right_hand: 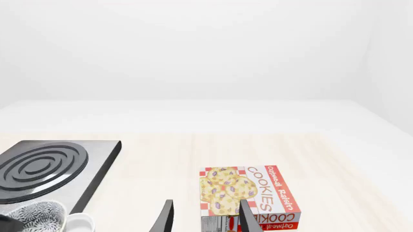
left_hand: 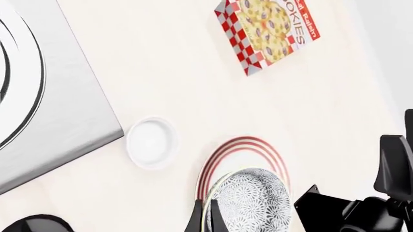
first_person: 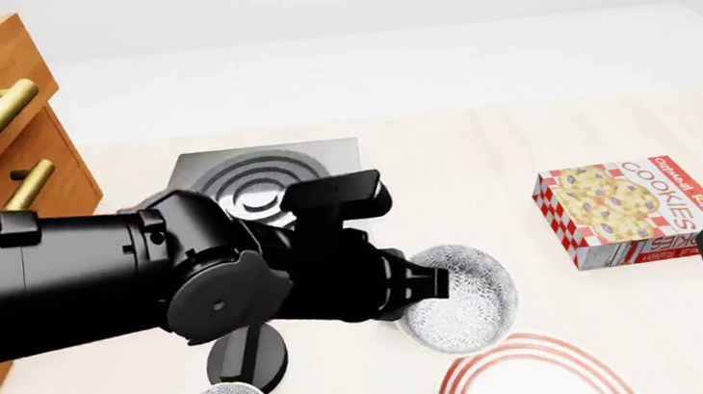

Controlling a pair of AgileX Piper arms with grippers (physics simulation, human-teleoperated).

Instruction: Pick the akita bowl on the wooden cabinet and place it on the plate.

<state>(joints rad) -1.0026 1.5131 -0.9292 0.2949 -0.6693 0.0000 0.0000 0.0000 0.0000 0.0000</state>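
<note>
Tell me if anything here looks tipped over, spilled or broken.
Nothing stands out. The akita bowl is held by the left gripper above the plate, and the cookie box lies flat on the table.

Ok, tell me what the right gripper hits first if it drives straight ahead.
Most likely the cookie box: in the right wrist view it lies on the table straight ahead of the right gripper, between its open jaws. How far ahead is unclear.

Front view overlooks table, wrist views close, all sharing cookie box (first_person: 631, 212)
</note>
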